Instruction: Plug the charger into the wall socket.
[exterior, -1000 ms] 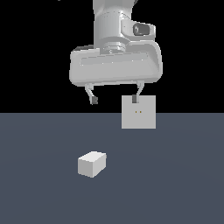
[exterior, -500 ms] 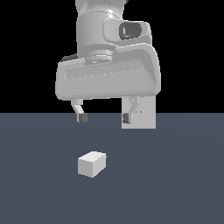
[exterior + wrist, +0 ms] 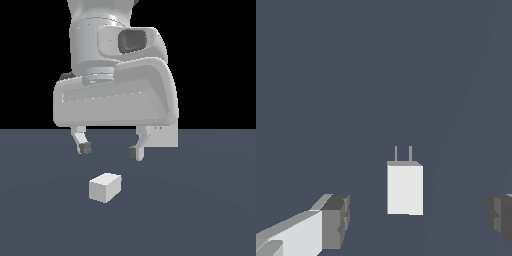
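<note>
Nearest the exterior camera: charger point(image 3: 105, 187) lying on the dark surface point(image 3: 200, 215), untouched, free of any contact. In the wrist view, charger point(image 3: 405, 188) seen from above with two thin prongs projecting from one short face, body between the two fingertips but clear of both.

Just beyond and above: hand point(image 3: 110, 150) spread wide, empty, fingertips point(image 3: 85, 148) hanging over the surface short of the charger. Neither pad in contact with anything.

Farthest: socket point(image 3: 167, 136) upright at the back of the surface, mostly hidden behind the hand body; only a strip and two small yellowish dots visible at the exterior view's right.

Progress, as judged: nothing completed. Outstanding: descent over the charger, grasp, lift, alignment of prongs to socket, insertion. Stage assessed as approach before grasp.
</note>
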### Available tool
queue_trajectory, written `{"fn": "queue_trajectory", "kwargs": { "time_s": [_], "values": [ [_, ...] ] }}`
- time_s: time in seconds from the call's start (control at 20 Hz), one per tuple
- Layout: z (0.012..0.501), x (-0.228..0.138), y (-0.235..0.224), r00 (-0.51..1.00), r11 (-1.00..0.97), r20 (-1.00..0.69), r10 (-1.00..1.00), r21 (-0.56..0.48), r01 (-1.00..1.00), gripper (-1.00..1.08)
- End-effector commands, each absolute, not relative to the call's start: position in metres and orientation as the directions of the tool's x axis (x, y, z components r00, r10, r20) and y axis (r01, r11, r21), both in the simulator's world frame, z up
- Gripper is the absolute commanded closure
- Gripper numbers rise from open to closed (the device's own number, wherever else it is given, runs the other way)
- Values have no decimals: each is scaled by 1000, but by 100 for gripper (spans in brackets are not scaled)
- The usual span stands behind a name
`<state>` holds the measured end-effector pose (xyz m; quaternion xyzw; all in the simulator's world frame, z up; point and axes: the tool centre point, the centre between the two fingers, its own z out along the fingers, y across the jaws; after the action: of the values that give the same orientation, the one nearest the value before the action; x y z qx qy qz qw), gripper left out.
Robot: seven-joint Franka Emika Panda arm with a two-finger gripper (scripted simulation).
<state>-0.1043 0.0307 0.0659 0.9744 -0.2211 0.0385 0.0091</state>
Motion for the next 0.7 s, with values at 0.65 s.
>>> {"fn": "queue_trajectory", "kwargs": {
  "time_s": [0.65],
  "values": [
    [53, -107, 34, 892, -895, 83, -445, 0, -446, -92]
  ]
}}
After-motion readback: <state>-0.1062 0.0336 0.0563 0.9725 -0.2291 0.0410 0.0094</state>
